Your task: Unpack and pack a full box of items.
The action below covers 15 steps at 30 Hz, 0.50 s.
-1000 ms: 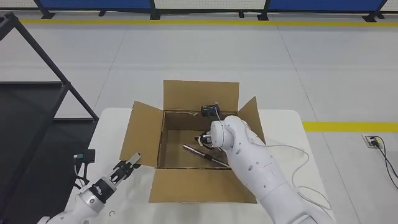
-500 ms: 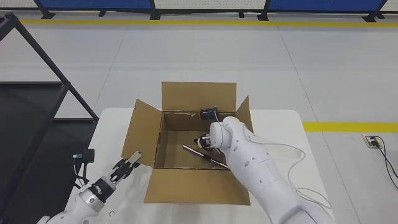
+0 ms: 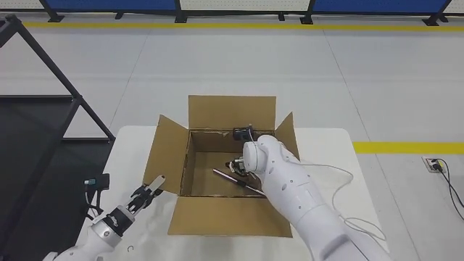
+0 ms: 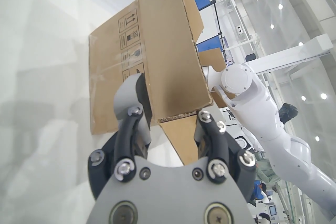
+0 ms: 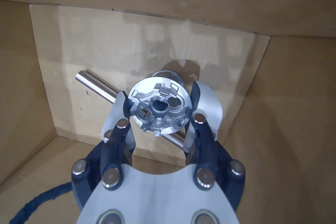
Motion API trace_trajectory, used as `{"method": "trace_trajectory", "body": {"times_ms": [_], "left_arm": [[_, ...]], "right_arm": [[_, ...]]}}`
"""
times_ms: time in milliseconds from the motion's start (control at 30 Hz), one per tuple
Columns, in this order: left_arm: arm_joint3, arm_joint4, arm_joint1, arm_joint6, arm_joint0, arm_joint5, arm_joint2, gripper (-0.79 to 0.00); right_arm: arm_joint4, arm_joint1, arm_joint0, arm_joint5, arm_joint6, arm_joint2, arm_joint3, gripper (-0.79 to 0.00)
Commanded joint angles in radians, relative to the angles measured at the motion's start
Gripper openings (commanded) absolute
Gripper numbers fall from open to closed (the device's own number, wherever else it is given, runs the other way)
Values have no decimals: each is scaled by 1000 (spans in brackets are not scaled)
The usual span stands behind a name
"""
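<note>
Now my right pincer (image 5: 160,97) is closing on the toothed metal disc (image 5: 160,110), just above the steel rod (image 5: 97,86) lying on the floor of the box (image 3: 232,217). Over this last second the box has crept slightly toward my left across the desk (image 3: 130,145). My left pincer (image 4: 170,99) is gaping wide around the side flap (image 4: 168,38).

Top view: from high above, looking down on the table (image 3: 127,159) and into the open box (image 3: 232,109). Left wrist view: low, close beside the box's outer wall; right wrist view: close, inside the same box.
</note>
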<state>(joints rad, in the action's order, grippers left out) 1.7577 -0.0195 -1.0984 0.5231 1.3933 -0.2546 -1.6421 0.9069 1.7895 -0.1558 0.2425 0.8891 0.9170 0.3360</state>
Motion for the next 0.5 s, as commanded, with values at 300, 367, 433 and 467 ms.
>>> {"method": "trace_trajectory", "body": {"times_ms": [300,367,433,467], "left_arm": [[3,29,3,1,2,-3,-19,0],[3,38,3,-2,2,-1,-25,0],[8,46,4,-6,3,-2,-31,0],[12,53,4,-7,5,-3,-35,0]], "right_arm": [[10,7,27,-12,-29,-1,-10,-785],[13,5,28,-14,-33,1,2,-785],[25,3,27,-10,-36,-1,20,-785],[32,2,25,-10,-36,-2,34,-785]]}}
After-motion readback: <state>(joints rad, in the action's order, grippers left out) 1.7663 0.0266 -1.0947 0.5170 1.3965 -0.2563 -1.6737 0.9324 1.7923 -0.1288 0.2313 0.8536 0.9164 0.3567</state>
